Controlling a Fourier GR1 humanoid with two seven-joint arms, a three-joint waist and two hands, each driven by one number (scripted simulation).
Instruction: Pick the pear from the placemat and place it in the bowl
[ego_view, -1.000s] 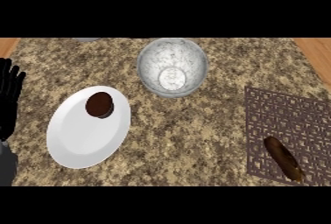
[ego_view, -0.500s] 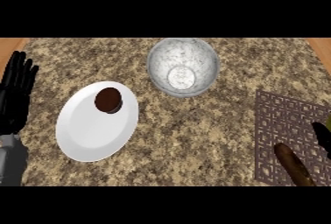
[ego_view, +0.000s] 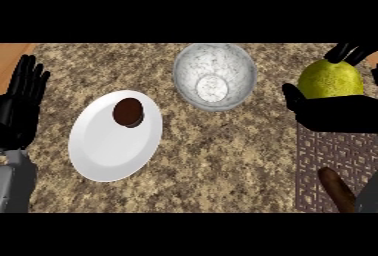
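Observation:
A yellow-green pear (ego_view: 330, 80) shows at the right edge, cupped in my right hand (ego_view: 339, 116); the thumb curls up its left side and the fingers hook over its top. Pear and hand hover over the far end of the brown lattice placemat (ego_view: 325, 155). The speckled grey bowl (ego_view: 188, 65) stands to the left of the pear, at the counter's back, with nothing in it. My left hand (ego_view: 22, 100) rests open at the left edge, fingers up.
A white plate (ego_view: 111, 150) lies left of centre with a dark brown round item (ego_view: 128, 112) on its far part. A brown elongated object (ego_view: 337, 189) lies on the placemat near the lower right corner. Speckled countertop separates the plate and the placemat.
My right hand has come into view holding the pear, raised over the placemat's far end; earlier only its edge showed and a sliver of the pear. The view has shifted a little.

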